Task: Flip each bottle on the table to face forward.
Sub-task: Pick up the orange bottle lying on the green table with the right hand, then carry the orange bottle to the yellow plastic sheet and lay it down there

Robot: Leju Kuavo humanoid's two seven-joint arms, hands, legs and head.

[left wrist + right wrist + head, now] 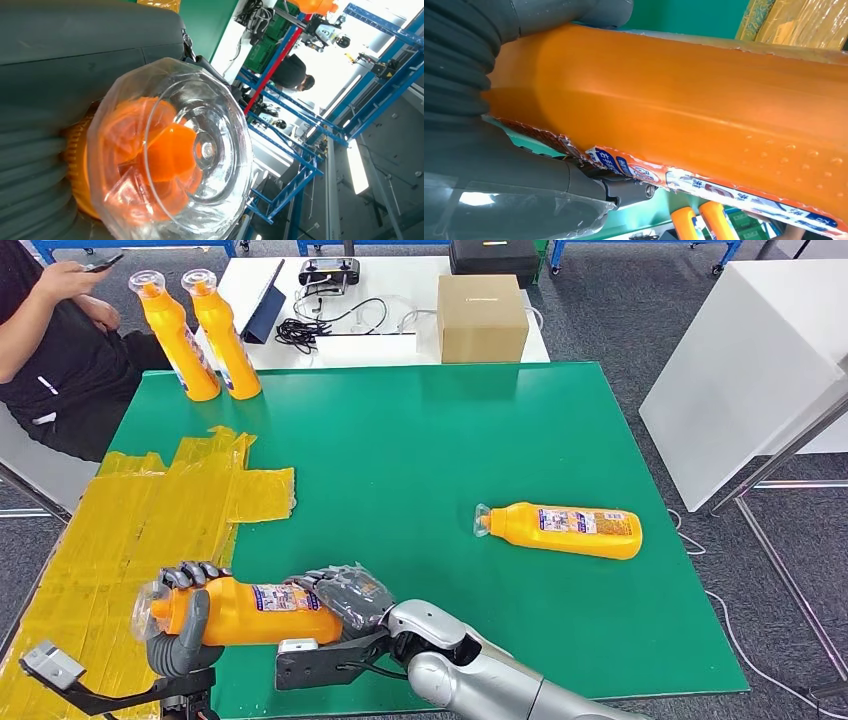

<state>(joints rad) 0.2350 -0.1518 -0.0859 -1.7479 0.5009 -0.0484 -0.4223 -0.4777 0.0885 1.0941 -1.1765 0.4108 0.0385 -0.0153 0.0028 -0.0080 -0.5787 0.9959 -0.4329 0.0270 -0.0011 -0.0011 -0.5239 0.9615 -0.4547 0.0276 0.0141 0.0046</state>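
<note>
Both robot hands grip one bottle (245, 610), left robot hand (180, 615) at the neck, right robot hand (345, 600) at the base; uneven release risks a roll off the desk (420, 440).

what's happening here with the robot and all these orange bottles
The robot holds one orange bottle sideways over the near edge of the green table, its left hand at the capped neck and its right hand around the base. Another bottle lies on its side to the right. Two more bottles stand upright at the far left corner, beside a seated person.
</note>
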